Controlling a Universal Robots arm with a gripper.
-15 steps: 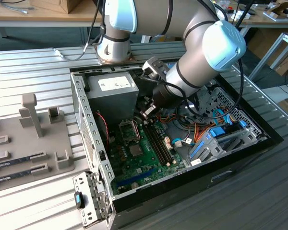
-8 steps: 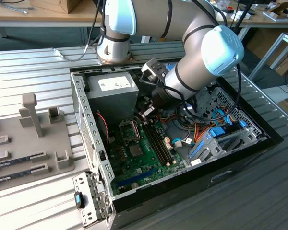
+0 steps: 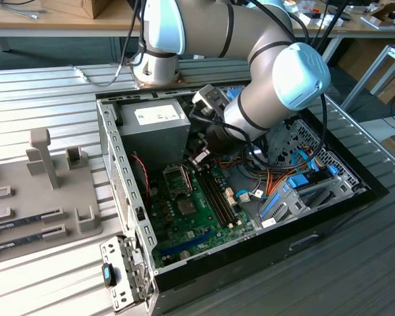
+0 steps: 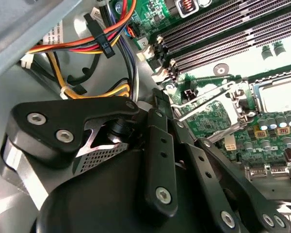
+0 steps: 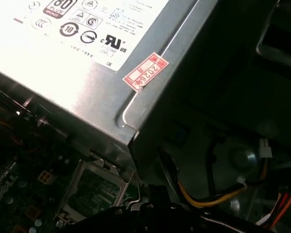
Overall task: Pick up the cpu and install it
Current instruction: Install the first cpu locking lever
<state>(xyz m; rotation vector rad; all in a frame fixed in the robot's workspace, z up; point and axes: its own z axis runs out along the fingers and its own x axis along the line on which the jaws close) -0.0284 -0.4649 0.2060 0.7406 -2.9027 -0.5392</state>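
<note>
Arm: the arm (image 3: 250, 39) bends down from the far side of the counter (image 3: 39, 99) into an open computer case (image 3: 115, 164).
Pincer: in the exterior view the pincer (image 3: 201, 155) hangs low inside the case, just in front of the power supply (image 3: 155, 125) and just above the far end of the motherboard (image 3: 197, 220).
Pincer state: it is clenched, and nothing can be seen held in it.
Cpu: in the second wrist view a pale flat square (image 4: 276, 94) lies inside the socket frame, partly cut off at the picture's edge. It looks like the cpu seated in the socket, though glare makes this unsure.
Socket cover: the hinged metal cover (image 4: 208, 104) stands tilted open between the pincer and the pale square, with green board visible through its window.
Memory slots: long empty slots (image 4: 223, 34) run beside the socket.
Cables: orange, yellow and black cables (image 4: 102, 39) bunch close to the pincer, next to the case wall.
Power supply label: in the first wrist view a red-and-white sticker (image 5: 145, 72) sits near the corner of the grey box.
Dark square: the socket shows as a dark-grey square on the board, nearer the camera than its open cover.
Tray: a grey holder tray (image 3: 59, 197) lies on the counter at the exterior view's left, close beside the case.
Memory sticks: two long dark sticks (image 3: 26, 221) lie in the tray.
</note>
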